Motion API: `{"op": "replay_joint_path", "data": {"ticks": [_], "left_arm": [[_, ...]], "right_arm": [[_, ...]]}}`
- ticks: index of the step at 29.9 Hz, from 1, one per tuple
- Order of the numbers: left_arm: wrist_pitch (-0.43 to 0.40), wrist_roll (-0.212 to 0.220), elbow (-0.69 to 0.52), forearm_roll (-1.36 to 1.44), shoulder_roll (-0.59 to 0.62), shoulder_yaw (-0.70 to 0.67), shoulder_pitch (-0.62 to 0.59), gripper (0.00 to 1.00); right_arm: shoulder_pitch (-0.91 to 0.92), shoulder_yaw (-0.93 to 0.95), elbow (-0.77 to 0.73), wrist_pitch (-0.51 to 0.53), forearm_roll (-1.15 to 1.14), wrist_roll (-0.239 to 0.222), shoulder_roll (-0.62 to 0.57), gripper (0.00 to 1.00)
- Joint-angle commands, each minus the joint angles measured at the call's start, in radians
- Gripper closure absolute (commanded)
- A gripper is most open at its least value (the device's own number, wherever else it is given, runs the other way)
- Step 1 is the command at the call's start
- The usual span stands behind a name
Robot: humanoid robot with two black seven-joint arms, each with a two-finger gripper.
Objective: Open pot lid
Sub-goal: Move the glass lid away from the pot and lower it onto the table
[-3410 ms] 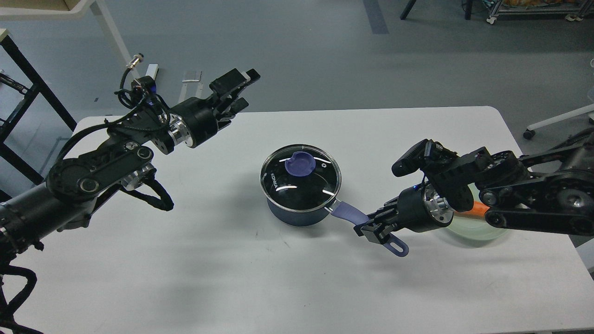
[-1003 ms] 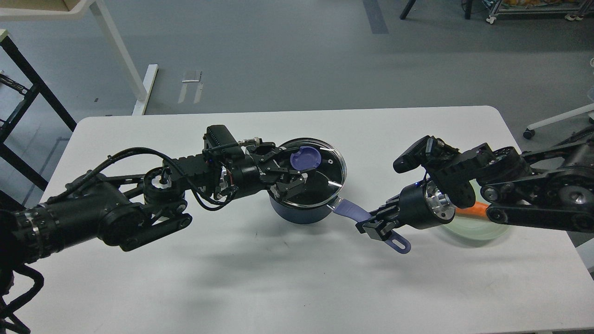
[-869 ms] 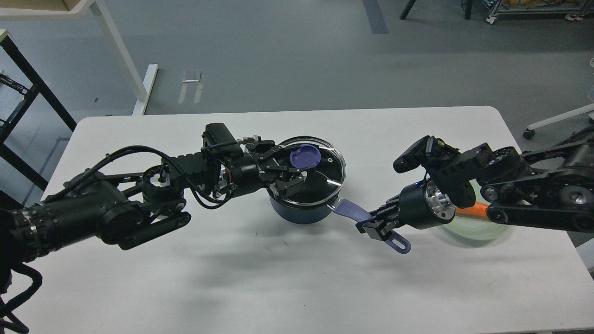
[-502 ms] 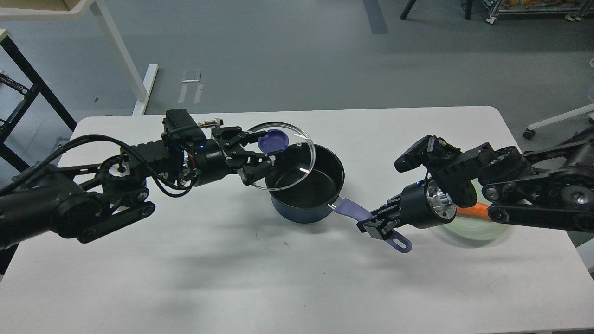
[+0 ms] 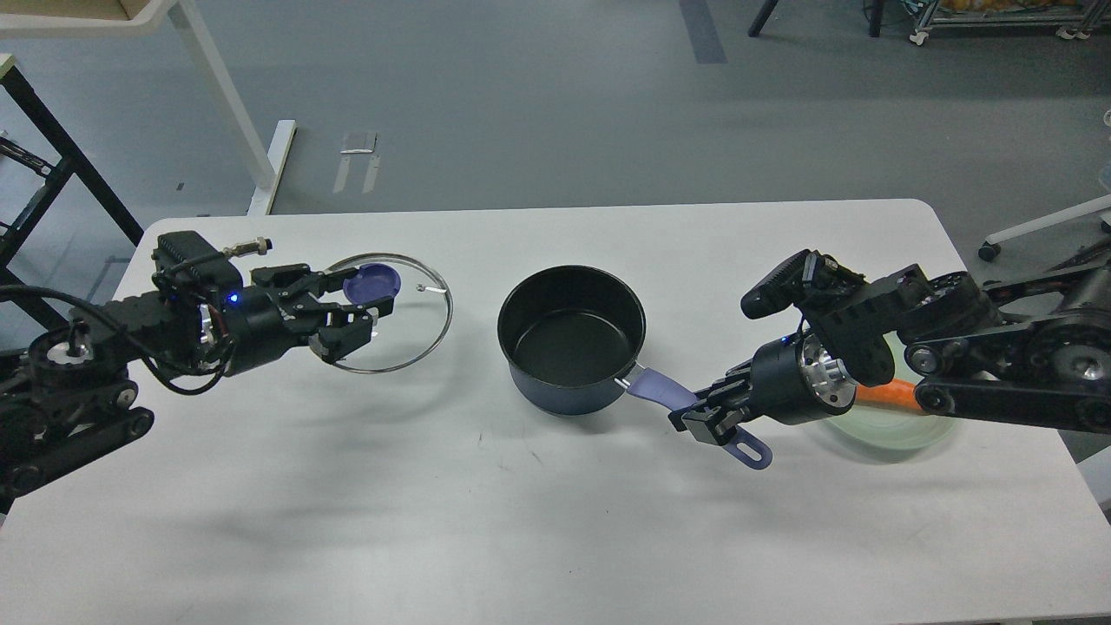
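A dark blue pot stands uncovered in the middle of the white table, its inside empty. Its purple handle points right and toward me. My right gripper is shut on that handle. The glass lid with a purple knob is at the left of the pot, clear of it. My left gripper is shut on the lid at its knob and holds it just above the table.
A pale green plate with an orange carrot lies at the right, partly hidden under my right arm. The table's far edge runs behind the pot. A black frame stands off the table's left end.
My left gripper lifted the lid off the pot and carried it left, lower toward the table. The pot is now uncovered. My right gripper has kept its hold on the handle.
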Motion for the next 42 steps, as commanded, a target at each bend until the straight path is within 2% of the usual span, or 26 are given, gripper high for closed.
{"op": "replay_joint_path", "data": {"ticks": [1, 5, 14, 26, 29, 31, 32, 42], "left_arm": [[0.049, -0.012, 0.03, -0.001, 0.013, 0.0, 0.068, 0.64], [0.081, -0.017, 0.099, -0.002, 0.005, -0.001, 0.125, 0.64], [0.09, -0.035, 0.181, -0.028, -0.004, 0.0, 0.131, 0.63], [0.092, -0.042, 0.193, -0.028, -0.005, 0.0, 0.13, 0.57], [0.092, -0.042, 0.193, -0.028, -0.005, 0.0, 0.128, 0.49], [0.092, -0.042, 0.193, -0.028, -0.005, 0.0, 0.128, 0.33], [0.092, -0.04, 0.193, -0.027, -0.005, 0.0, 0.128, 0.29], [0.092, -0.043, 0.191, -0.027, -0.005, -0.001, 0.127, 0.19]], "right_arm": [[-0.001, 0.0, 0.001, 0.0, 0.0, 0.0, -0.004, 0.73], [-0.001, 0.0, 0.001, 0.0, 0.0, 0.0, -0.005, 0.73], [0.002, 0.0, 0.001, 0.0, 0.0, -0.002, -0.004, 0.72], [0.0, 0.0, 0.001, 0.0, 0.0, -0.002, -0.01, 0.71], [0.0, 0.0, 0.001, 0.0, 0.0, 0.0, -0.01, 0.7], [-0.001, 0.0, 0.001, 0.0, 0.0, -0.002, -0.01, 0.7], [-0.001, 0.0, 0.001, 0.0, 0.0, 0.0, -0.011, 0.7], [-0.003, 0.0, 0.002, 0.0, 0.0, -0.002, -0.011, 0.68]]}}
